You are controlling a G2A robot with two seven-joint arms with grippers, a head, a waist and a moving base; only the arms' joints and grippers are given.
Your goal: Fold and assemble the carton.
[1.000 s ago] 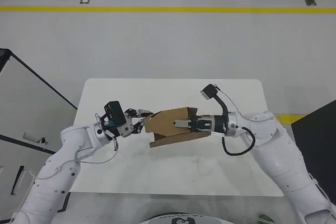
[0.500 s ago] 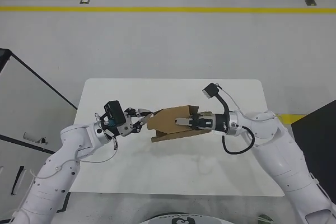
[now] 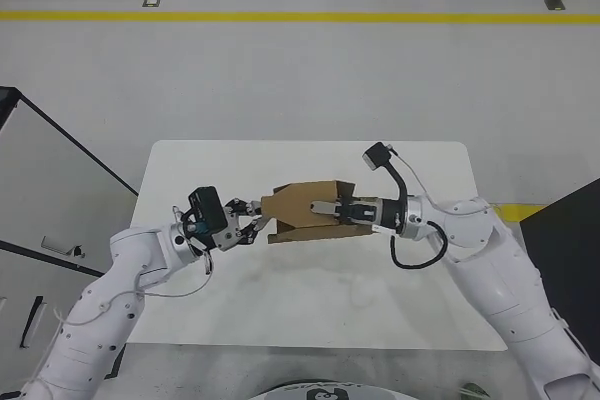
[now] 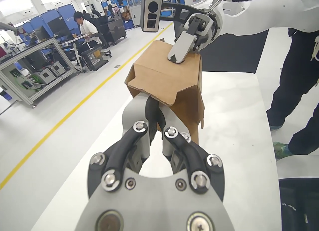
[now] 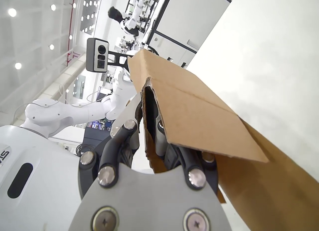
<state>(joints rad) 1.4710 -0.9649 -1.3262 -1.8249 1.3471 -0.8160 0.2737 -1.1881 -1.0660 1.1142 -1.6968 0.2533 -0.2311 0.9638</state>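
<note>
Top view: the carton (image 3: 302, 204) sits between the two arms, over the middle of the white worktop (image 3: 380, 300) and a little toward its far edge. The left pincer (image 3: 252, 217) meets the carton's left end. The right pincer (image 3: 320, 208) reaches in from the carton's right end, with one finger lying along the top panel. Bare surface runs all round the carton, with the widest strip toward the near edge and good margins toward both side edges. Beyond the far edge lies pale floor (image 3: 280, 80) crossed by a yellow line (image 3: 300, 16). A dark-framed cabinet (image 3: 30, 170) stands off the worktop's left side.

Left wrist view: the left pincer (image 4: 154, 111) is shut, with its fingertips under an end flap of the carton (image 4: 164, 77). The carton's end is open, its flaps splayed outward. The right pincer (image 4: 175, 58) presses one finger on the top panel. Whether the lowest flap touches the worktop (image 4: 236, 129) cannot be told. The surface beside the carton runs open to its long edge.

Right wrist view: the right pincer (image 5: 149, 127) grips a wall of the carton (image 5: 194, 107), with one finger on each side of the cardboard. The worktop (image 5: 261, 55) spreads bare beyond the carton to its rounded corner.
</note>
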